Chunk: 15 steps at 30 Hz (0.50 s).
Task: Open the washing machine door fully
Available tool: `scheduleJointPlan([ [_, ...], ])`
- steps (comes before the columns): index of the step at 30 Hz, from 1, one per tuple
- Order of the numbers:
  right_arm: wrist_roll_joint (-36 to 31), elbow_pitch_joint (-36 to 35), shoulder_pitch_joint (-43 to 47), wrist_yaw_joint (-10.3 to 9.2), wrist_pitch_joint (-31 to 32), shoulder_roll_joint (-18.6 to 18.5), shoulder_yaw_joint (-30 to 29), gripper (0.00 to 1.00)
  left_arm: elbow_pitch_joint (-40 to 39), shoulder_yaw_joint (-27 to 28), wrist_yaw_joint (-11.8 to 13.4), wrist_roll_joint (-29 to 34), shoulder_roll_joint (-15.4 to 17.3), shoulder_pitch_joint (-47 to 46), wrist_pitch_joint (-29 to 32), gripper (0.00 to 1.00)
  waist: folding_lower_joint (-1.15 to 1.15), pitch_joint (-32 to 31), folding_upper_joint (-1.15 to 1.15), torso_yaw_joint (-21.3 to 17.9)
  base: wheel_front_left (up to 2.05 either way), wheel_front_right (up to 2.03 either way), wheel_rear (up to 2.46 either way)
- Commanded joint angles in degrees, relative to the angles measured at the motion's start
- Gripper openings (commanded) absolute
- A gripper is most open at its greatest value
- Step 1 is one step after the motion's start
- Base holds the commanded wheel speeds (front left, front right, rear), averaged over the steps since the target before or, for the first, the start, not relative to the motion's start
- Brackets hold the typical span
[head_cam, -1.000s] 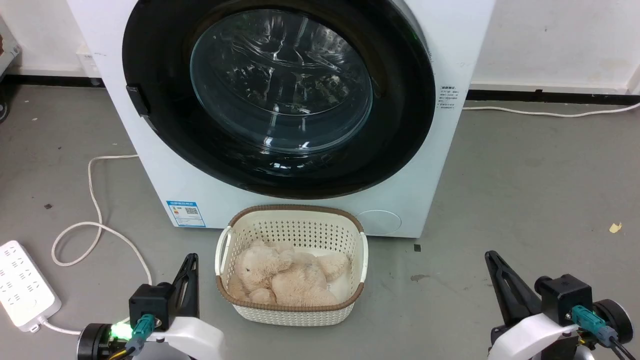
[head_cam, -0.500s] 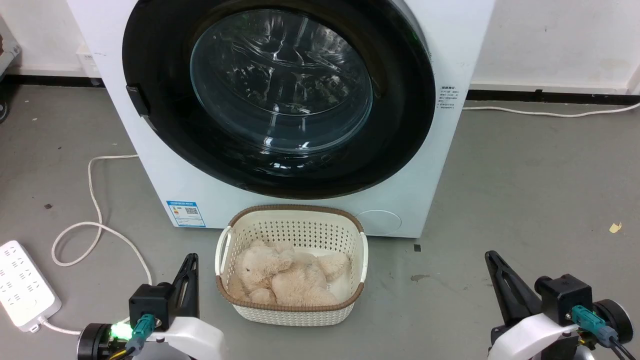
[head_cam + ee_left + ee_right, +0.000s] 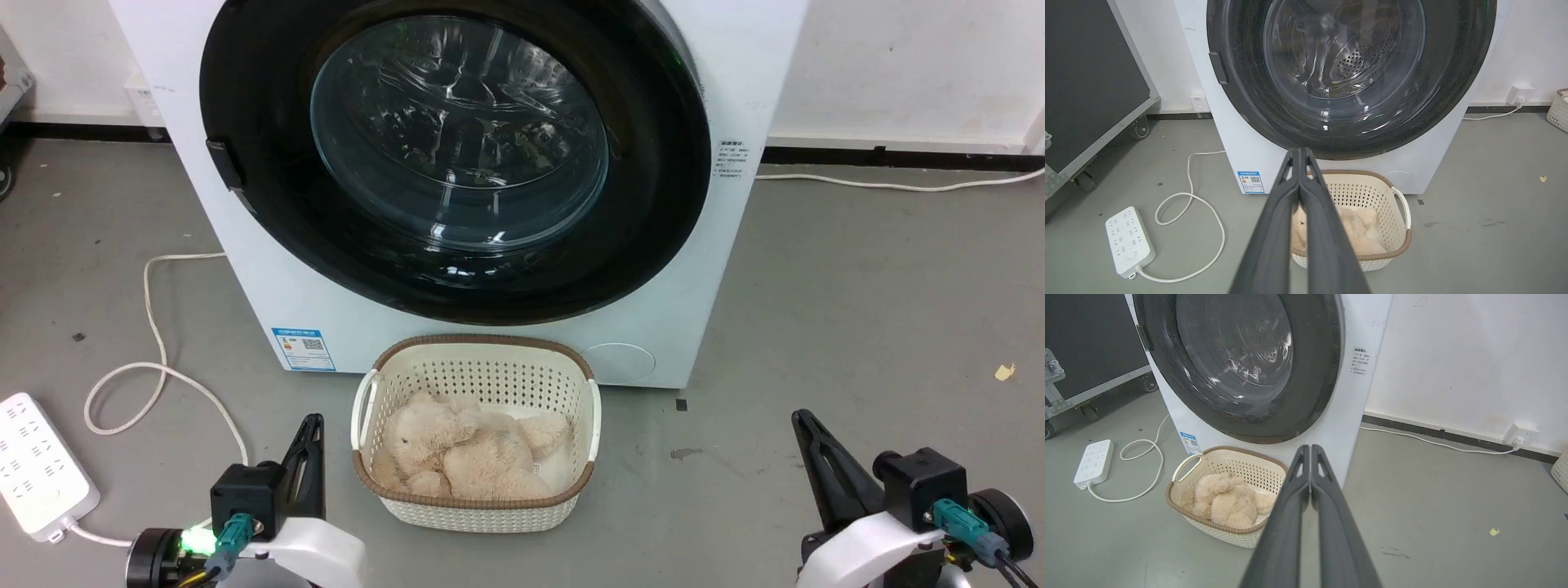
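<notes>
Black, glossy washing machine door [image 3: 653, 204] looks shut, flat vs the front of the white washing machine [image 3: 245, 278] and covering most of its face; perforated steel drum shows thru the clear glass centre. Small dark tab [image 3: 224, 163] sits on the door's left rim. Blue label sticker [image 3: 304, 349] low on the machine's front, left side. Cream perforated basket [image 3: 482, 359] w/ brown rim stands on the grey floor [image 3: 857, 310] just in front of the machine, below the door, w/ a beige plush toy [image 3: 465, 453] lying in it. Left of the basket, a white cord [image 3: 155, 367] loops over the floor to a white power strip [image 3: 37, 465]. Left end effector [image 3: 309, 445] is low, left of the basket, well apart from the door; left wrist view shows its fingers [image 3: 1274, 228] pressed together, nothing btwn them. Right end effector [image 3: 816, 457] is low on the right over bare floor, also well clear of the door, its fingers [image 3: 1286, 522] likewise closed tip to tip on nothing.
</notes>
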Motion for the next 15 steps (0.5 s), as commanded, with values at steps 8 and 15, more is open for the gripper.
scheduleJointPlan([
  [8, -0.4, -0.2, -0.7, -0.04, 0.0, 0.1, 0.0, 0.0, -0.2, 0.0, 0.2, 0.2, 0.0, -0.8, 0.0, 0.0, 0.0, 0.0, 0.0, 0.0, 0.0, 0.0, 0.0],
  [15, -0.4, -0.2, -0.7, -0.04, 0.0, 0.1, 0.0, 0.0, -0.2, 0.0, 0.2, 0.2, 0.0, -0.8, 0.0, 0.0, 0.0, 0.0, 0.0, 0.0, 0.0, 0.0, 0.0],
])
